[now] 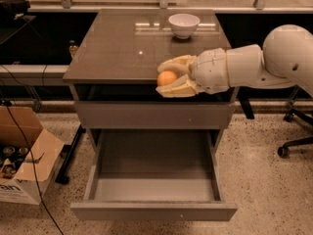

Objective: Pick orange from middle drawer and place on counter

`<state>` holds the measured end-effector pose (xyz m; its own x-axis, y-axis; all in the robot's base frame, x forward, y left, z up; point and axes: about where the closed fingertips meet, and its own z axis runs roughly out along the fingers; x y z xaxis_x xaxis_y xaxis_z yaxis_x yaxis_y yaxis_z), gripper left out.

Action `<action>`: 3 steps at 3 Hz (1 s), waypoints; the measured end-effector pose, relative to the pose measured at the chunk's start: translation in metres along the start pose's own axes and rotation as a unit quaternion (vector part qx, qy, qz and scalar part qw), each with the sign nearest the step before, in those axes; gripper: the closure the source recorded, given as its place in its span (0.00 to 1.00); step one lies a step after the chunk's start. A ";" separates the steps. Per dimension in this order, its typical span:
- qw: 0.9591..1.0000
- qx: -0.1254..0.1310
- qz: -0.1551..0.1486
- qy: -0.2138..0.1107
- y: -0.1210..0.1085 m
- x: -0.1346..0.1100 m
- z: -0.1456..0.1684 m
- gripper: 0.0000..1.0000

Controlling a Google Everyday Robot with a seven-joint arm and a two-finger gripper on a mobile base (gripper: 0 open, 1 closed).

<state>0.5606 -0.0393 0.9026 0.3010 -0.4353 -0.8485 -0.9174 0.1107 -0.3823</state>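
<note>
Fingers point(177, 87) are pinching the orange point(167, 78), one above and one below, pointing left, so the fruit sits at their left tips. Scanning left to right: cardboard box point(24, 175) on the floor, then the middle drawer point(151, 163) pulled open down low, with the table point(122, 48) above it. The orange hangs right at the table's front edge, a bit right of centre, well clear of the drawer. Open tabletop lies behind and left of it, and the white bowl point(184, 25) is well back, so I reckon it's a short push inward, then lower.
</note>
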 end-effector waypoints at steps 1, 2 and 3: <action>1.000 0.000 0.005 -0.003 0.003 0.006 0.003 1.00; 1.000 0.012 0.012 0.011 0.002 0.015 0.006 1.00; 0.999 0.028 0.002 0.025 -0.014 0.014 0.010 1.00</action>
<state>0.5799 -0.0380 0.8920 0.2816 -0.4792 -0.8313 -0.9024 0.1623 -0.3992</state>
